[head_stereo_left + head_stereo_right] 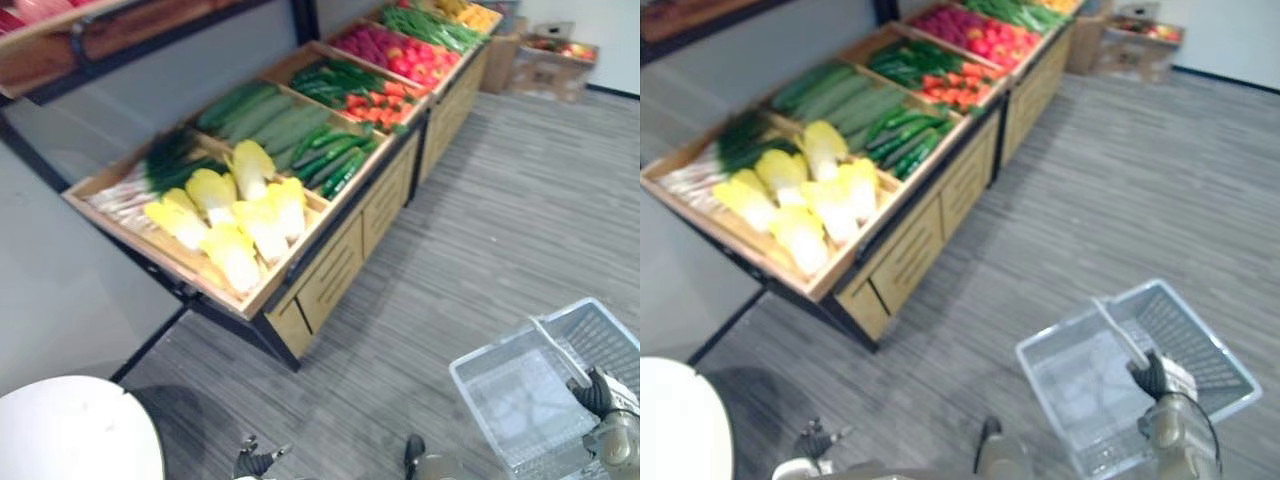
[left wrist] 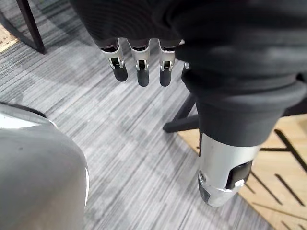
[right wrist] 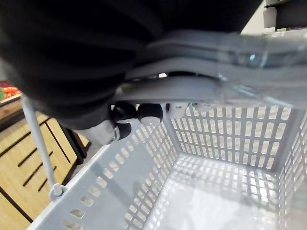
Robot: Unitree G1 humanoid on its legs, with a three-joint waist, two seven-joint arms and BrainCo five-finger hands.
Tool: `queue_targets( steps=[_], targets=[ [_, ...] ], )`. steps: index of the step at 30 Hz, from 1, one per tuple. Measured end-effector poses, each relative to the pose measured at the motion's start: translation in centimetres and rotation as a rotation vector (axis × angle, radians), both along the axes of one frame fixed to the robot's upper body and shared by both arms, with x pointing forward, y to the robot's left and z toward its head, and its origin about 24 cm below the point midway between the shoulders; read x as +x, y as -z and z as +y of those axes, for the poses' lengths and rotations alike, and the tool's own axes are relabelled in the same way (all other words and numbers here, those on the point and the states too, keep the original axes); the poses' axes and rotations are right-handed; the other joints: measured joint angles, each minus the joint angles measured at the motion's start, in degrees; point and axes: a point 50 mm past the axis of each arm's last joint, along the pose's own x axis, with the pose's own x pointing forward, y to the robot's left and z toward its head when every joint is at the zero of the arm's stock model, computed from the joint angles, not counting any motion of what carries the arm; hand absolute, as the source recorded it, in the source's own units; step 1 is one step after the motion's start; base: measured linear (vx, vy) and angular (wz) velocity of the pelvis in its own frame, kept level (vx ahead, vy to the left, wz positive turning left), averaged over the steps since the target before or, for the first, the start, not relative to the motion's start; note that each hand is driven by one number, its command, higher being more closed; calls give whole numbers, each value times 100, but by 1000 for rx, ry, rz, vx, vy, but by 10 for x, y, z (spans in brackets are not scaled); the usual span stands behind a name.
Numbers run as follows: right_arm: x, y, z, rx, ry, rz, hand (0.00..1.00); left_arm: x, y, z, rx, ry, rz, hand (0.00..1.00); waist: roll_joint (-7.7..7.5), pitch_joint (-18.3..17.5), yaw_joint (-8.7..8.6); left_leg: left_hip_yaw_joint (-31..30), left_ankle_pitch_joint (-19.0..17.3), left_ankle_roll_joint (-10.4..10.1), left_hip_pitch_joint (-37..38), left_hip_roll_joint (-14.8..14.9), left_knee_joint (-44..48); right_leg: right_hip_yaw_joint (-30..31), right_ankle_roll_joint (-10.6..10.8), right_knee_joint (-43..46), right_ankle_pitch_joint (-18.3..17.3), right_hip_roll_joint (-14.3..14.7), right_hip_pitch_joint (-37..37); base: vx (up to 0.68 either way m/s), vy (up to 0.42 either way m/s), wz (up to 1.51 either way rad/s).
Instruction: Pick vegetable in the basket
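No legible text, label or number on basket [image 1: 500, 345], display stand [image 1: 335, 272] or vegetables [image 1: 235, 215].

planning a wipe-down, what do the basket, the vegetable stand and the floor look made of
The basket: pale grey moulded plastic, slightly glossy, walls a grid of slots. The vegetable stand: matt light wood or wood-look boards, tan with dark slots. The floor: grey, finely streaked, likely carpet or vinyl; cannot tell which.
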Motion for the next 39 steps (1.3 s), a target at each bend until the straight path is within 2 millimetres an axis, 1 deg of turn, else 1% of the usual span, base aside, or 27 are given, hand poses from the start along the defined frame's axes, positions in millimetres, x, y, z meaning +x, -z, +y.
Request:
queue_targets(
  steps=[1,3,4,6,7,8,9,11,12,16,18,20,21,22,23,24,25,26,28,29,30,31,32,33,34,36,39],
  targets=[
    [-5,-1,-5,0,44,-17,100,0,0,-1,-2,-1,-1,0,13,-7,-40,460,-127,49,-155,79,-255,-240,29,-140,-64,-79,140,94,-106,114],
    [-12,2,-10,1,86,-15,100,0,0,0,-1,-11,-3,0,33,-13,-19,783,-153,79,-322,67,-966,-508,95,-259,-83,-112,241,31,-21,84],
    [-12,2,-10,1,88,-13,100,-1,0,1,1,-18,-2,0,42,-18,-10,824,-137,60,-355,51,-1237,-563,112,-279,-73,-101,242,15,61,55],
    [-8,0,-10,-2,88,-25,100,-7,1,1,2,-27,19,0,150,-35,87,838,-10,-6,-501,-16,-2150,-650,155,-367,-75,-17,249,19,139,21],
    [-7,0,-10,-2,90,-25,100,-9,2,0,-1,-28,24,0,196,-42,127,830,-8,-5,-559,-17,-2258,-645,187,-380,-70,10,250,38,172,-10],
    [-8,4,-8,6,86,-8,100,-13,3,-1,-3,-33,36,0,237,-52,189,813,220,-40,-613,-26,-2189,-576,262,-398,-45,24,261,78,196,-21],
    [-6,7,-3,19,73,-8,100,-22,4,0,-1,-52,56,0,263,-105,192,886,223,5,-629,-123,-2157,-490,377,-519,28,-45,295,100,201,-17],
    [-5,10,2,30,60,-6,100,-28,5,1,6,-79,70,0,215,-115,157,960,147,122,-649,-315,-2136,-321,555,-737,151,-165,356,153,190,-5],
    [-3,11,4,33,47,-2,100,-30,6,2,9,-83,80,0,210,-127,186,1029,110,204,-642,-411,-2008,-238,637,-830,263,-247,387,169,170,-14],
    [-7,22,10,56,34,46,100,-33,7,1,11,-80,97,0,126,-161,285,1303,-231,370,-479,-648,-1757,51,795,-683,217,-506,419,172,160,-31],
    [-8,31,13,84,53,73,100,-33,8,-2,12,-38,106,0,170,-181,284,1446,-505,424,-239,-728,-1799,399,792,233,98,-664,102,122,206,-38],
    [-9,36,17,97,43,98,100,-33,8,-2,19,-9,111,0,153,-174,293,1568,-558,499,-10,-740,-1893,710,754,1279,121,-723,-366,82,178,-33],
    [-10,39,19,102,40,108,100,-33,7,1,30,10,114,0,93,-160,290,1629,-580,555,125,-766,-1929,889,599,1879,228,-754,-641,143,236,-25],
    [-12,40,19,103,49,118,100,-33,6,8,50,32,116,0,20,-155,264,1643,-604,637,285,-818,-2013,970,347,2466,407,-820,-882,134,162,-11],
    [-14,42,19,107,57,130,100,-32,5,13,66,38,115,0,10,-159,215,1614,-625,714,405,-825,-2064,996,289,2746,413,-848,-1003,167,118,3],
    [-16,45,21,117,63,137,100,-31,3,19,84,48,116,0,5,-155,144,1599,-652,759,476,-829,-2097,1010,242,2903,276,-803,-1072,190,67,16],
    [-16,49,25,133,66,139,100,-27,1,26,103,54,108,0,-61,-147,99,1541,-678,794,530,-765,-2095,989,259,2827,-175,-573,-1123,261,33,19],
    [-17,50,25,136,70,144,100,-25,0,30,114,54,103,0,-54,-134,84,1491,-679,795,547,-711,-2128,876,214,2640,-344,-383,-1158,285,-22,25],
    [-19,50,23,148,97,139,100,-13,-3,30,116,54,74,0,10,-40,46,1405,-666,783,649,-522,-2208,757,177,1826,-380,86,-1168,274,-71,25],
    [-18,50,23,149,98,137,100,-12,-3,31,116,55,69,0,19,4,31,1352,-666,782,679,-488,-2210,765,205,1547,-358,179,-1157,251,-113,36],
    [-18,49,22,149,101,135,100,-9,-4,30,116,58,57,0,-5,31,-28,1278,-656,764,709,-474,-2210,842,316,963,-228,257,-1156,219,-114,30],
    [-18,49,22,149,103,133,100,-8,-4,30,116,59,54,0,-26,36,-36,1269,-657,755,724,-484,-2210,876,347,827,-177,262,-1148,306,-180,39],
    [-19,49,21,151,111,131,100,-4,-5,29,114,68,43,0,-168,61,-39,1198,-698,614,853,-560,-2202,1082,322,95,380,254,-1045,333,-239,44],
    [-24,51,21,157,119,137,100,-4,-6,32,120,68,41,0,-334,86,-56,1103,-821,401,973,-662,-2200,1209,302,-70,1011,149,-959,330,-267,45],
    [-26,51,18,155,133,140,100,-1,-5,27,105,61,38,0,-261,134,-40,1057,-904,294,1051,-588,-2199,1146,300,57,814,217,-921,310,-271,36],
    [-20,49,19,162,138,119,100,2,-2,12,64,58,26,0,41,144,-19,996,-829,143,1050,-231,-2179,930,168,-46,687,492,-813,293,-236,16],
    [-21,47,15,171,170,90,100,4,-1,8,54,45,20,0,111,141,-23,918,-565,-18,1032,-58,-2165,650,28,-227,589,615,-540,194,-181,36]
  ],
)
